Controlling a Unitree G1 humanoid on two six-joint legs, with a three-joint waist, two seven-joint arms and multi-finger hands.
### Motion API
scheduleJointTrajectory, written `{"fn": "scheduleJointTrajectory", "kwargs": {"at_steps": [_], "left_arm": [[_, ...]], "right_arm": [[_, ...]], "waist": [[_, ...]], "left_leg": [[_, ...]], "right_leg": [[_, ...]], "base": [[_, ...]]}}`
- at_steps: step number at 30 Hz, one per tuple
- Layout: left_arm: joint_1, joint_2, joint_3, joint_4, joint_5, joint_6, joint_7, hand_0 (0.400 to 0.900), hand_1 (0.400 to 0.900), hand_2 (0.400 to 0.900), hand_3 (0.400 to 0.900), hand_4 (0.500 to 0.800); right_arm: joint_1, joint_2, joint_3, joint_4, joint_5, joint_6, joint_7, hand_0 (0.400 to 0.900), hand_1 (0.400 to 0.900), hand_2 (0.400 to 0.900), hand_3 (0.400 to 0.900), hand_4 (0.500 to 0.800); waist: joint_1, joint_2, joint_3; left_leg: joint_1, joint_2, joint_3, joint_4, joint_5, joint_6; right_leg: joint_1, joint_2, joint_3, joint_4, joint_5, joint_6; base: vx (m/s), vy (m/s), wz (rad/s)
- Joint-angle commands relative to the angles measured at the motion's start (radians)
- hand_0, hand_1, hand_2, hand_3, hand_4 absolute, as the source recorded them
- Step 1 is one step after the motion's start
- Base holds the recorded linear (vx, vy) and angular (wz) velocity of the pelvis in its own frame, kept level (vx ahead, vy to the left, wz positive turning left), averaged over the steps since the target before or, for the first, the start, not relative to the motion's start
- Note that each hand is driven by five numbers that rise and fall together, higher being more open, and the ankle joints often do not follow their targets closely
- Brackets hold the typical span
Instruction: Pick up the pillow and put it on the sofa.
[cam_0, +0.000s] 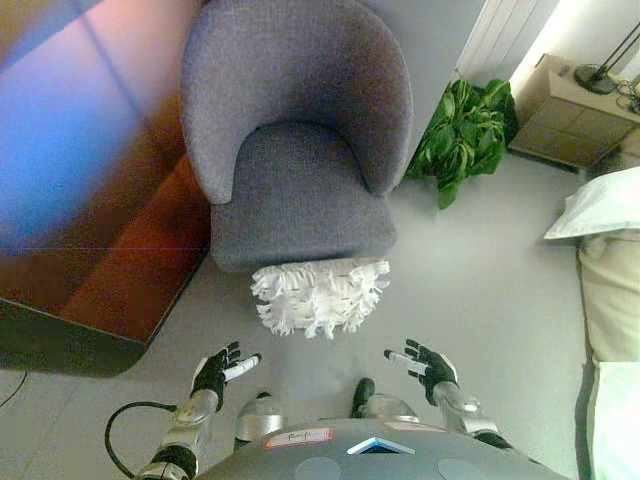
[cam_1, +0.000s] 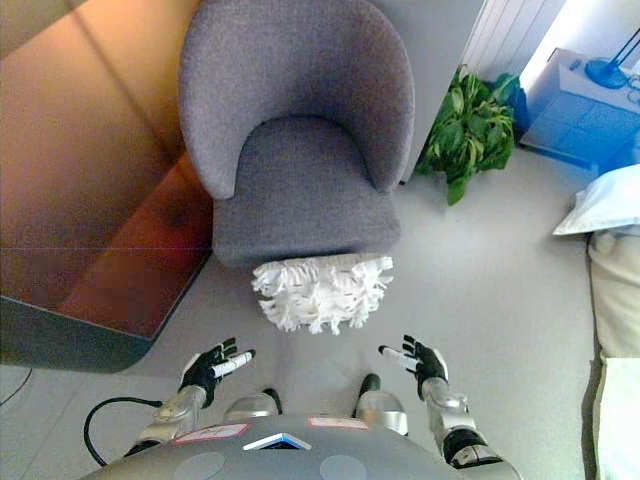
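Observation:
A white fluffy pillow (cam_0: 320, 295) with shaggy fringes lies on the floor against the front of the grey armchair-style sofa (cam_0: 300, 190). The sofa's seat is bare. My left hand (cam_0: 218, 370) is low at the lower left, below and left of the pillow, fingers straight and empty. My right hand (cam_0: 425, 365) is at the lower right, below and right of the pillow, fingers straight and empty. Both hands are apart from the pillow, one on each side.
A green potted plant (cam_0: 462, 135) stands right of the sofa. A wooden cabinet (cam_0: 570, 110) with a lamp is at the far right. A bed with white bedding (cam_0: 610, 260) runs along the right edge. A dark wooden surface (cam_0: 110, 260) is at the left.

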Motion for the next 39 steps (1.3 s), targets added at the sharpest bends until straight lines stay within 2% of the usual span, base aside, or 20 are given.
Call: {"fn": "scheduleJointTrajectory", "kwargs": {"at_steps": [1, 3, 6, 10, 12, 14, 15, 17, 18, 19, 21, 23, 25, 27, 28, 30, 31, 35, 37, 39], "left_arm": [[-0.025, 0.000, 0.038, -0.070, -0.092, -0.047, 0.020, 0.900, 0.900, 0.900, 0.900, 0.800], [-0.013, -0.007, 0.051, -0.078, -0.098, -0.037, 0.016, 0.900, 0.900, 0.900, 0.900, 0.800], [0.011, -0.020, 0.059, -0.087, -0.077, -0.029, 0.005, 0.900, 0.900, 0.900, 0.900, 0.800], [0.035, -0.038, 0.047, -0.062, -0.081, -0.025, 0.006, 0.900, 0.900, 0.900, 0.900, 0.800], [0.060, -0.050, 0.051, -0.043, -0.077, -0.042, -0.005, 0.900, 0.900, 0.900, 0.900, 0.800], [0.072, -0.057, 0.051, -0.036, -0.072, -0.051, -0.009, 0.900, 0.900, 0.900, 0.900, 0.800], [0.081, -0.060, 0.054, -0.033, -0.067, -0.057, -0.009, 0.900, 0.900, 0.900, 0.900, 0.800], [0.086, -0.061, 0.058, -0.027, -0.058, -0.057, -0.001, 0.900, 0.900, 0.900, 0.900, 0.800], [0.087, -0.055, 0.062, -0.016, -0.041, -0.052, 0.010, 0.900, 0.900, 0.900, 0.900, 0.800], [0.089, -0.049, 0.065, -0.009, -0.024, -0.057, 0.008, 0.900, 0.900, 0.900, 0.900, 0.800], [0.079, -0.017, 0.071, -0.014, 0.012, -0.072, -0.006, 0.900, 0.900, 0.900, 0.900, 0.800], [0.067, 0.009, 0.066, -0.040, -0.007, -0.074, -0.018, 0.900, 0.900, 0.900, 0.900, 0.800], [0.060, 0.037, 0.065, -0.106, -0.051, -0.056, -0.025, 0.900, 0.900, 0.900, 0.900, 0.800], [0.044, 0.056, 0.052, -0.137, -0.048, -0.035, -0.020, 0.900, 0.900, 0.900, 0.900, 0.800], [0.031, 0.061, 0.043, -0.144, -0.030, -0.020, -0.011, 0.900, 0.900, 0.900, 0.900, 0.800], [0.020, 0.062, 0.036, -0.146, -0.021, -0.003, 0.002, 0.900, 0.900, 0.900, 0.900, 0.800], [0.018, 0.067, 0.028, -0.151, -0.032, 0.007, 0.013, 0.900, 0.900, 0.900, 0.900, 0.800], [0.022, 0.086, 0.031, -0.169, -0.002, 0.016, -0.012, 0.900, 0.900, 0.900, 0.900, 0.800], [0.022, 0.108, 0.030, -0.200, 0.026, 0.025, -0.022, 0.900, 0.900, 0.900, 0.900, 0.800], [0.010, 0.127, 0.033, -0.215, 0.011, 0.045, -0.026, 0.900, 0.900, 0.900, 0.900, 0.800]], "right_arm": [[-0.041, -0.114, 0.004, -0.098, 0.027, -0.020, 0.006, 0.900, 0.900, 0.900, 0.900, 0.800], [-0.035, -0.118, 0.002, -0.109, 0.028, -0.021, 0.006, 0.900, 0.900, 0.900, 0.900, 0.800], [-0.021, -0.116, -0.011, -0.121, 0.032, -0.027, 0.009, 0.900, 0.900, 0.900, 0.900, 0.800], [0.009, -0.112, -0.012, -0.145, 0.033, -0.035, 0.010, 0.900, 0.900, 0.900, 0.900, 0.800], [0.031, -0.111, -0.013, -0.157, 0.044, -0.044, 0.022, 0.900, 0.900, 0.900, 0.900, 0.800], [0.039, -0.109, -0.011, -0.171, 0.051, -0.044, 0.036, 0.900, 0.900, 0.900, 0.900, 0.800], [0.038, -0.107, -0.006, -0.176, 0.055, -0.043, 0.065, 0.900, 0.900, 0.900, 0.900, 0.800], [0.043, -0.103, -0.002, -0.186, 0.048, -0.039, 0.092, 0.900, 0.900, 0.900, 0.900, 0.800], [0.055, -0.095, 0.003, -0.205, 0.033, -0.036, 0.105, 0.900, 0.900, 0.900, 0.900, 0.800], [0.062, -0.091, 0.006, -0.216, 0.030, -0.030, 0.106, 0.900, 0.900, 0.900, 0.900, 0.800], [0.057, -0.083, 0.013, -0.230, 0.033, -0.014, 0.124, 0.900, 0.900, 0.900, 0.900, 0.800], [0.060, -0.069, 0.016, -0.268, 0.020, 0.010, 0.139, 0.900, 0.900, 0.900, 0.900, 0.800], [0.064, -0.060, 0.029, -0.314, 0.014, 0.023, 0.140, 0.900, 0.900, 0.900, 0.900, 0.800], [0.053, -0.056, 0.037, -0.341, 0.008, 0.022, 0.114, 0.900, 0.900, 0.900, 0.900, 0.800], [0.041, -0.054, 0.044, -0.355, 0.006, 0.022, 0.089, 0.900, 0.900, 0.900, 0.900, 0.800], [0.030, -0.055, 0.057, -0.380, 0.006, 0.027, 0.051, 0.900, 0.900, 0.900, 0.900, 0.800], [0.015, -0.062, 0.076, -0.404, -0.032, 0.021, 0.009, 0.900, 0.900, 0.900, 0.900, 0.800], [-0.010, -0.117, 0.123, -0.445, -0.279, 0.014, -0.068, 0.900, 0.900, 0.900, 0.900, 0.800], [-0.010, -0.158, 0.133, -0.472, -0.350, 0.014, -0.093, 0.900, 0.900, 0.900, 0.900, 0.800], [-0.019, -0.185, 0.146, -0.482, -0.438, 0.044, -0.093, 0.900, 0.900, 0.900, 0.900, 0.800]], "waist": [[0.005, 0.005, 0.028], [0.011, 0.003, 0.034], [0.024, 0.018, 0.047], [0.039, 0.078, 0.050], [0.060, 0.091, 0.060], [0.069, 0.096, 0.068], [0.072, 0.098, 0.068], [0.066, 0.089, 0.069], [0.061, 0.089, 0.070], [0.063, 0.081, 0.070], [0.067, 0.061, 0.053], [0.064, 0.046, 0.041], [0.073, 0.035, 0.022], [0.081, 0.028, 0.006], [0.087, 0.027, -0.001], [0.090, 0.033, -0.008], [0.080, 0.044, -0.005], [0.061, 0.057, 0.001], [0.057, 0.063, 0.016], [0.050, 0.052, 0.032]], "left_leg": [[-0.161, 0.076, -0.082, 0.334, 0.070, -0.039], [-0.180, 0.068, -0.090, 0.325, 0.085, -0.036], [-0.181, 0.068, -0.080, 0.212, 0.126, -0.047], [-0.199, 0.088, -0.070, -0.065, 0.263, -0.088], [-0.250, 0.095, -0.068, -0.134, 0.328, -0.103], [-0.281, 0.107, -0.031, -0.134, 0.348, -0.108], [-0.280, 0.116, 0.004, -0.163, 0.328, -0.102], [-0.262, 0.106, 0.017, -0.164, 0.300, -0.103], [-0.282, 0.110, 0.046, -0.099, 0.285, -0.085], [-0.291, 0.104, 0.041, -0.081, 0.264, -0.077], [-0.271, 0.086, 0.066, -0.088, 0.177, -0.026], [-0.242, 0.047, 0.081, -0.107, 0.139, 0.018], [-0.224, -0.021, 0.071, -0.156, 0.109, 0.062], [-0.222, -0.074, 0.062, -0.180, 0.088, 0.093], [-0.218, -0.102, 0.047, -0.181, 0.074, 0.112], [-0.201, -0.120, 0.033, -0.184, 0.056, 0.129], [-0.166, -0.120, 0.032, -0.185, 0.032, 0.138], [-0.106, -0.109, 0.018, -0.172, 0.005, 0.121], [-0.076, -0.086, 0.006, -0.167, -0.001, 0.099], [-0.053, -0.058, 0.002, -0.153, -0.014, 0.066]], "right_leg": [[0.031, 0.013, -0.016, 0.051, -0.051, -0.010], [0.035, 0.009, -0.010, 0.055, -0.055, -0.011], [0.068, 0.023, -0.003, 0.054, -0.080, -0.005], [0.124, 0.071, 0.022, 0.049, -0.132, 0.000], [0.176, 0.089, 0.047, 0.042, -0.160, -0.004], [0.201, 0.092, 0.046, 0.047, -0.181, -0.009], [0.208, 0.085, 0.032, 0.057, -0.191, -0.005], [0.223, 0.071, 0.024, 0.078, -0.220, -0.001], [0.237, 0.067, 0.018, 0.121, -0.252, -0.005], [0.245, 0.055, 0.019, 0.152, -0.278, -0.001], [0.251, 0.022, 0.006, 0.208, -0.296, 0.030], [0.220, -0.014, -0.009, 0.288, -0.258, 0.079], [0.183, -0.047, -0.002, 0.416, -0.205, 0.123], [0.151, -0.053, 0.003, 0.516, -0.160, 0.143], [0.110, -0.066, 0.003, 0.630, -0.112, 0.153], [0.035, -0.092, 0.005, 0.786, -0.065, 0.164], [-0.049, -0.108, 0.004, 0.867, -0.057, 0.159], [-0.124, -0.104, -0.031, 0.764, -0.107, 0.133], [-0.151, -0.162, -0.050, 0.690, -0.065, 0.133], [-0.172, -0.252, -0.055, 0.546, 0.052, 0.157]], "base": [[0.04, -0.054, -0.17], [0.12, 0.023, -0.10], [0.21, 0.099, -0.06], [0.34, 0.179, -0.19], [0.42, 0.149, -0.37], [0.39, 0.134, -0.30], [0.47, 0.141, -0.27], [0.43, 0.116, -0.19], [0.39, 0.118, -0.16], [0.49, 0.171, -0.25], [0.40, 0.210, -0.17], [0.39, 0.258, 0.08], [0.40, 0.289, 0.26], [0.30, 0.230, 0.31], [0.26, 0.198, 0.26], [0.25, 0.198, 0.16], [0.26, 0.175, 0.14], [0.23, -0.034, 0.26], [0.17, -0.219, 0.42], [0.20, -0.370, 0.47]]}}
